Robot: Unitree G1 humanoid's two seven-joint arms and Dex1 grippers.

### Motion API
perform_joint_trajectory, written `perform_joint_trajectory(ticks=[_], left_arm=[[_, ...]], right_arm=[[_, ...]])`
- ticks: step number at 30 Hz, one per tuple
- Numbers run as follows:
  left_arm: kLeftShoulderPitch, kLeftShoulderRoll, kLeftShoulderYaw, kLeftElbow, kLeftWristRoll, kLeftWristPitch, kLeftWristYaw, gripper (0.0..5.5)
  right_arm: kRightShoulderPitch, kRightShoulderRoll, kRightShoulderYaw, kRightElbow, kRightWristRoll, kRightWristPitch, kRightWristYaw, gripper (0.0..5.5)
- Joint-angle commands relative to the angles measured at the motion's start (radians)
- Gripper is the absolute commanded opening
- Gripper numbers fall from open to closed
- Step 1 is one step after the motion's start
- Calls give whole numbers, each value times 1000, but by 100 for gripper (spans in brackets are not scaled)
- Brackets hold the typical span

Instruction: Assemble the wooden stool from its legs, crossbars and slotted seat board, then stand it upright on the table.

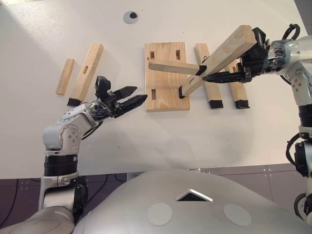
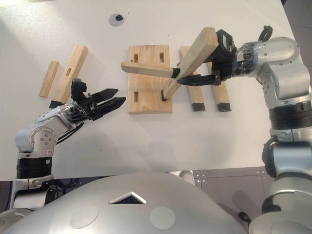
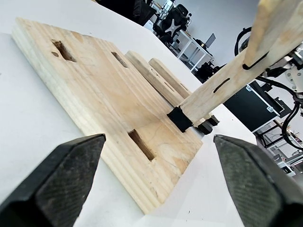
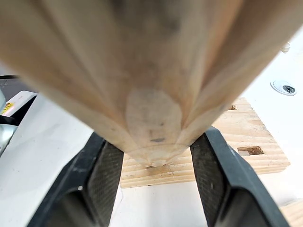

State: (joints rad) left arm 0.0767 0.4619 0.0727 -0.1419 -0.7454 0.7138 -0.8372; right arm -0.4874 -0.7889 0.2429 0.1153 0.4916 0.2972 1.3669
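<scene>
A white table (image 1: pixel 146 141) takes up most of the head views, with a round grey cable port (image 1: pixel 130 17) at upper centre-left. At lower left, below its near edge, black cables (image 1: pixel 105 181) cross a dark floor (image 1: pixel 29 187). In the left wrist view, black office chairs (image 3: pixel 173 21), a white desk (image 3: pixel 189 40) and a black case (image 3: pixel 246 106) stand beyond the table in a bright room.

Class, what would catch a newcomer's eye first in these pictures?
The right end effector holds a wooden leg tilted above the seat board, a crossbar jutting from its side. The open left end effector hovers beside the board's left edge. Two spare legs lie flat right of the board.
</scene>
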Motion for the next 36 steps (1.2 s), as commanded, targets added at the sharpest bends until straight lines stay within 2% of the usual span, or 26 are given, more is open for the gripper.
perform_joint_trajectory(ticks=[1,5,8,14,16,23,25,26,31,34,36], left_arm=[[5,-9,4,-21,23,-22,25,421],[2,-13,2,-26,14,-11,27,421],[0,-20,1,-29,12,-10,32,421],[3,-30,10,-28,12,-12,42,421],[-1,-37,10,-28,9,-11,46,421],[-8,-52,13,-31,6,-15,53,421],[-9,-51,15,-28,8,-13,56,421],[-11,-52,20,-18,14,-10,72,421],[-44,-89,64,65,79,-87,182,421],[-95,-119,108,115,99,-141,243,421],[-106,-125,119,121,99,-146,254,421]], right_arm=[[80,-74,140,22,-248,93,-88,203],[91,-84,203,-113,-286,148,-134,203],[99,-87,209,-160,-270,201,-161,203],[75,-67,117,-176,-179,272,-203,203],[48,-62,87,-156,-161,282,-205,250],[43,-72,-37,-171,-121,328,-193,361],[83,-54,-78,-181,-132,344,-257,396],[108,-30,-104,-190,-138,372,-322,396],[230,194,-247,-317,-83,629,-677,396],[304,282,-275,-363,-83,672,-796,396],[338,296,-272,-364,-113,666,-845,396]])
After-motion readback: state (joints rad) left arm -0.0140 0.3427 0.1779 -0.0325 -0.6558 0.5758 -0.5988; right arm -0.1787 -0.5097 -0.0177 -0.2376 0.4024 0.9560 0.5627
